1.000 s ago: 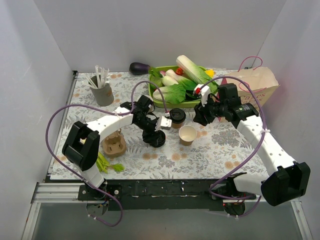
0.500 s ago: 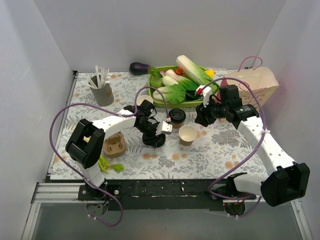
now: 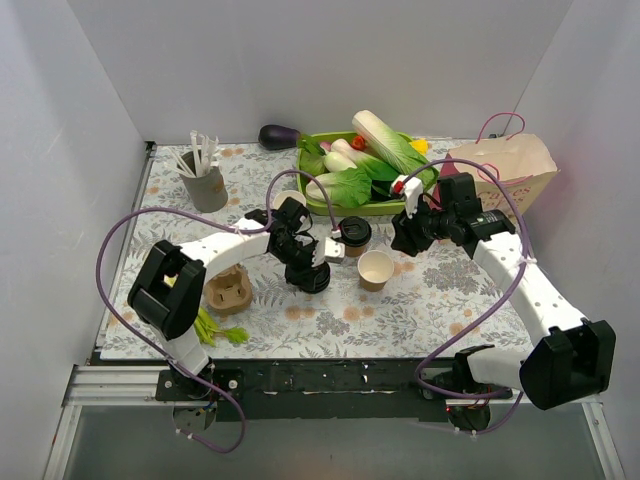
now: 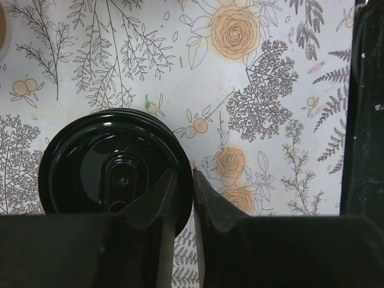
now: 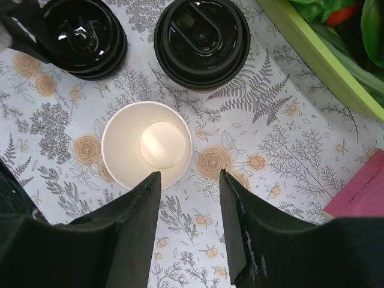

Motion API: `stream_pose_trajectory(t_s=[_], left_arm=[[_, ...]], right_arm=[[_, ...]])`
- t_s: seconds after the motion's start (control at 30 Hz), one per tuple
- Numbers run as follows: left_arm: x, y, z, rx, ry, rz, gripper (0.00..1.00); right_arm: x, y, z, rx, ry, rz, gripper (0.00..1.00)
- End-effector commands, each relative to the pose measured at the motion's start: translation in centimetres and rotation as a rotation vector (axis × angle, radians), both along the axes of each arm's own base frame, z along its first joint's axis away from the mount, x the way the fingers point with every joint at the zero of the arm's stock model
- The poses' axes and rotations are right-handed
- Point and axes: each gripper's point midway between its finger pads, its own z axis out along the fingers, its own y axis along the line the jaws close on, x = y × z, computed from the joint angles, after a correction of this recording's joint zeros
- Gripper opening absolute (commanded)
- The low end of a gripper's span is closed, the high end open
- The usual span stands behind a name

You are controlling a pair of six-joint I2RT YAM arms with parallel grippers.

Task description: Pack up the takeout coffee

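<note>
1. The left tool (image 4: 185,173) is low over the flowered tabletop (image 4: 270,90). Its two fingers (image 4: 157,207) are almost pressed together.
2. Between these fingers is the right rim of a loose black lid (image 4: 108,174), so the tool is pinching this lid at its edge. One finger lies over the lid's top and the other is just outside the rim.
3. The lid lies flat on the tabletop. Most of it is on the left side of the left tool. It is one of several lids stacked.
4. The right tool (image 5: 189,175) hangs above the tabletop with its fingers (image 5: 132,228) spread apart, and nothing is between them.
5. An open cup (image 5: 147,153), tan outside and cream inside, stands upright just ahead of the right tool, a little toward its left finger and not touching it.
6. A lidded cup (image 5: 201,36) stands farther ahead of the right tool, near the open cup but apart from it. It is also near the left tool's tip.
7. The green tray (image 5: 318,54) with vegetables is ahead and to the right of the right tool.
8. The brown pulp tray (image 3: 228,292) stands behind the left tool, beside its arm. The grey cup (image 3: 205,185) of white sticks is well apart from both tools.
</note>
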Motion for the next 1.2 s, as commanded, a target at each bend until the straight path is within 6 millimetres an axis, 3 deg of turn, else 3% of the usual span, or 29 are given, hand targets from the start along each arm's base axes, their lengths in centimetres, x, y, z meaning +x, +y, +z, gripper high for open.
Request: stream_pose_trajectory(t_s=[0.0, 0.17, 0.43, 0.53, 0.6, 0.63, 0.7, 0.73, 0.8, 0.83, 0.9, 0.93, 1.17], left_arm=[[0.1, -1.2, 4.9, -0.107, -0.005, 0.067, 0.12], [0.0, -2.0, 8.5, -0.209, 0.087, 0.171, 0.08], [2.7, -1.8, 14.2, -0.439, 0.292, 0.335, 0.07], [3.3, -2.4, 17.0, -0.546, 0.381, 0.344, 0.07], [2.4, -2.7, 17.8, -0.569, 0.488, 0.376, 0.07], [2.8, -3.0, 19.3, -0.635, 0.442, 0.349, 0.07], [1.7, -2.9, 19.2, -0.639, 0.567, 0.395, 0.07], [1.9, -3.1, 20.2, -0.693, 0.526, 0.366, 0.07], [1.1, -3.1, 19.7, -0.684, 0.650, 0.417, 0.07], [1.2, -3.2, 20.5, -0.730, 0.628, 0.394, 0.07], [0.6, -3.1, 19.6, -0.733, 0.696, 0.410, 0.07], [0.4, -3.1, 20.5, -0.759, 0.730, 0.410, 0.07], [-1.2, -2.9, 19.0, -0.754, 0.921, 0.409, 0.02]], right_arm=[[1.1, -1.0, -1.4, -0.050, -0.016, -0.003, 0.50], [2.2, -2.4, -4.1, -0.143, -0.019, -0.028, 0.47], [2.9, -2.1, -7.8, -0.174, 0.017, 0.012, 0.44], [3.0, -2.1, -8.8, -0.183, 0.023, 0.027, 0.44], [2.6, -1.5, -9.2, -0.165, 0.043, 0.050, 0.43], [2.1, -1.3, -9.4, -0.160, 0.058, 0.061, 0.43], [0.9, -0.2, -9.7, -0.139, 0.097, 0.090, 0.42], [0.2, 0.3, -10.0, -0.131, 0.116, 0.103, 0.42], [-1.2, 1.9, -10.0, -0.107, 0.134, 0.152, 0.42], [-1.7, 2.5, -10.0, -0.101, 0.138, 0.167, 0.42], [-2.9, 3.8, -10.0, -0.087, 0.151, 0.203, 0.42], [-3.2, 4.1, -10.1, -0.072, 0.168, 0.201, 0.42], [-4.1, 4.8, -10.8, -0.053, 0.214, 0.191, 0.42]])
